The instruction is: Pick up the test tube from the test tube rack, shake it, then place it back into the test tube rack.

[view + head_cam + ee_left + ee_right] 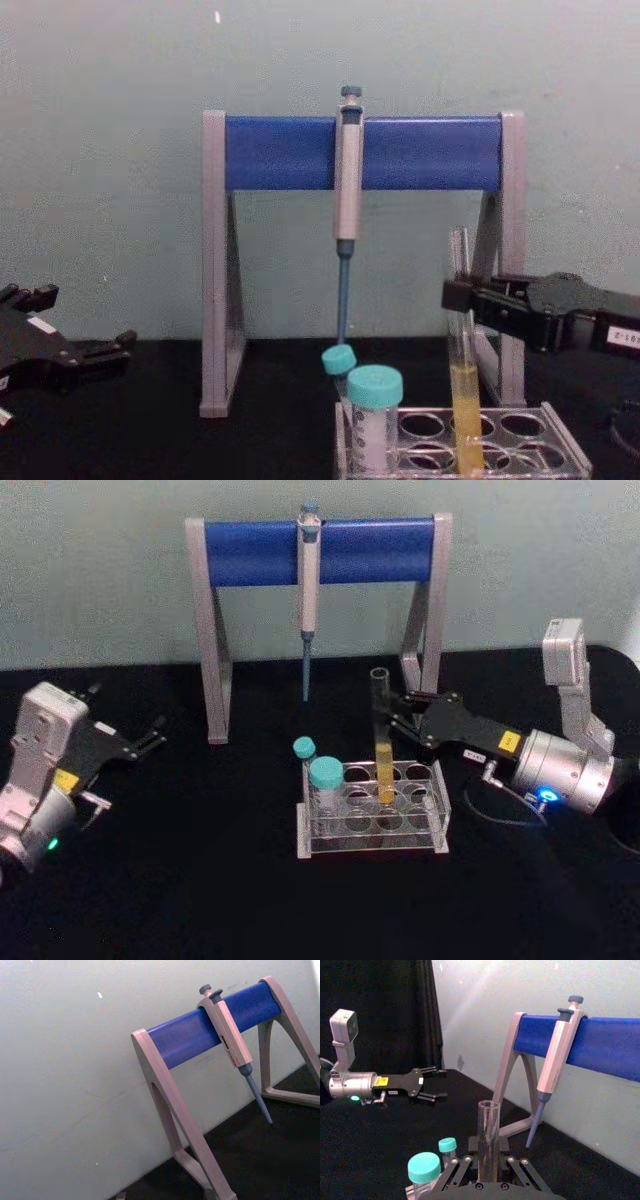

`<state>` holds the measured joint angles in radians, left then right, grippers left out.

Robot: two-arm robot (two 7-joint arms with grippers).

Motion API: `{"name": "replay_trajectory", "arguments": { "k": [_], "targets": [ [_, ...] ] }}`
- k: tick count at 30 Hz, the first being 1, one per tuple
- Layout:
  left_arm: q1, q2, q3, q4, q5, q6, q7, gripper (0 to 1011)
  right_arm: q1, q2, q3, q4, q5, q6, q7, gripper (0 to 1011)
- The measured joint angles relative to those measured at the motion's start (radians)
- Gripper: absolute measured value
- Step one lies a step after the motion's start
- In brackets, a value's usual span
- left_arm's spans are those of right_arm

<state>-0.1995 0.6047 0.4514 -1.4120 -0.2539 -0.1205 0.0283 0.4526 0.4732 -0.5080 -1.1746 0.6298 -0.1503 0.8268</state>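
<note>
The test tube (381, 715) is being lowered upright into the clear test tube rack (441, 815), with yellow liquid in its lower part (466, 415). My right gripper (392, 718) reaches in from the right at the tube's upper half. Its fingers press on both sides of the glass, as the right wrist view (489, 1152) also shows. In the chest view the near finger (457, 296) crosses in front of the tube. My left gripper (155, 732) is parked open at the far left of the table, holding nothing.
Two shorter teal-capped tubes (325, 776) stand in the rack's left holes. Behind the rack is a tall grey-and-blue stand (260, 550) with a pipette (309, 580) hanging from its bar. A cable (500, 805) loops under my right wrist.
</note>
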Motion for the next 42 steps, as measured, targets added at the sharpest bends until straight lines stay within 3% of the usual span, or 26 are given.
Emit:
{"name": "replay_trajectory", "arguments": {
  "k": [42],
  "targets": [
    [0.000, 0.000, 0.000, 0.000, 0.000, 0.000, 0.000, 1001, 0.000, 0.003, -0.012, 0.011, -0.034, 0.023, -0.007, 229]
  ]
}}
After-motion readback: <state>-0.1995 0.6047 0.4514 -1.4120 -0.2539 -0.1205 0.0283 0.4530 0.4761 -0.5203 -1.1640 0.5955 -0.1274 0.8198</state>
